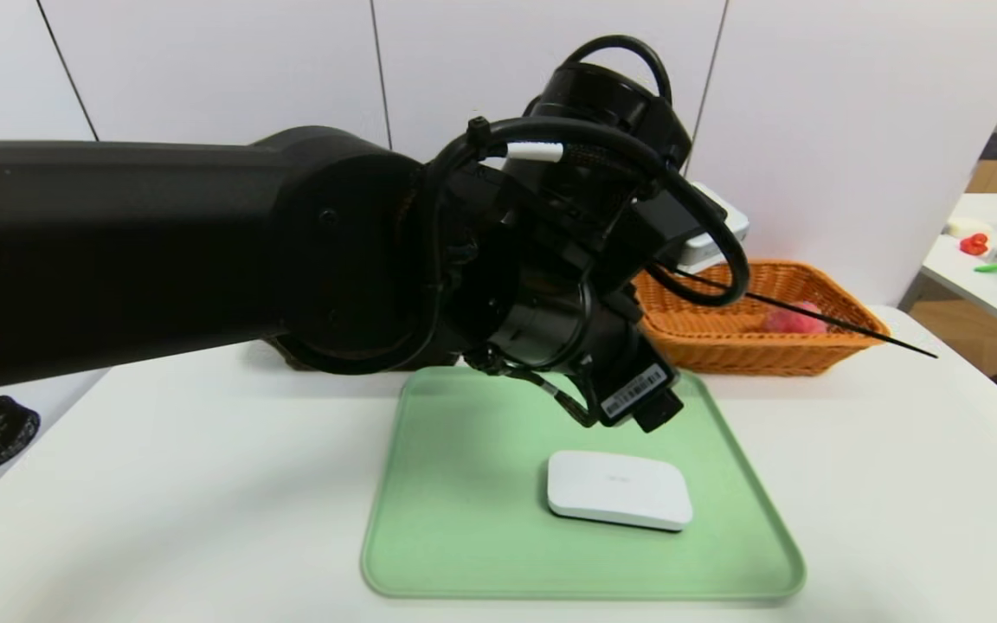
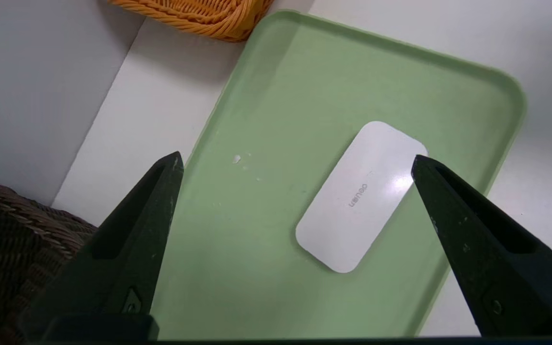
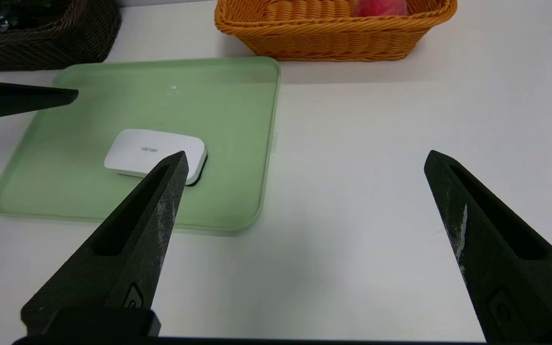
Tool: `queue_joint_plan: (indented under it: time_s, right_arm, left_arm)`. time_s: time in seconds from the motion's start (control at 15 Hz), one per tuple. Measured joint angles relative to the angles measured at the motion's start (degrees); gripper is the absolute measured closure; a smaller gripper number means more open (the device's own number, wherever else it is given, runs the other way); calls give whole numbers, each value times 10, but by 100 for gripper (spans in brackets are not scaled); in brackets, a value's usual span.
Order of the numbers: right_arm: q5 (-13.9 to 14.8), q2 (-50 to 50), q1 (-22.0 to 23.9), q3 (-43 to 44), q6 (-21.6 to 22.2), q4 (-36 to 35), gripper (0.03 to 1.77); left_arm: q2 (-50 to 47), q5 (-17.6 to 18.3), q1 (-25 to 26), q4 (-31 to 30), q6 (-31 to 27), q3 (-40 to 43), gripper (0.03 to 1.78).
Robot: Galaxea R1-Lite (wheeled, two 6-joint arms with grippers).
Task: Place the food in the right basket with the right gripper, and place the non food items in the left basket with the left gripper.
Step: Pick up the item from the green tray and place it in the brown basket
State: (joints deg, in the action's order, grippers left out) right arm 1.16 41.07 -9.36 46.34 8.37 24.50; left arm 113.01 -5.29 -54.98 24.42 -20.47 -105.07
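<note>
One white device (image 1: 620, 490) lies inside the green tray's (image 1: 464, 554) raised rim.

We see a white device (image 2: 362, 196) of smooth plastic, its top glossy enough to throw back a bright spot of light. The tray (image 1: 464, 484) under it looks like plastic too — smooth, with a soft, nearly matt face. Both baskets are woven and rough: the orange one (image 3: 333, 40) has a slight sheen on its strands, the dark brown one (image 3: 46, 48) looks duller. We find the tabletop (image 1: 230, 484) smooth, and the left hand's fingers (image 2: 477, 239) matt black, scuffed and speckled — never polished.
</note>
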Motion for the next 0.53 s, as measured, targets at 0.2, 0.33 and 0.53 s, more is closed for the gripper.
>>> queue_joint_plan:
  time_s: [0.2,0.33,0.53]
  right_arm:
    - [-8,-6,0,-5,26,-1,10]
    - [-15,-11,0,-7,28,0,10]
    - [-17,-16,-1,-11,28,0,10]
  left_arm:
    - [-15,-3,0,-5,-82,66,12]
    - [-30,-4,0,-14,-120,129,12]
    - [-36,-5,-1,-78,-144,182,12]
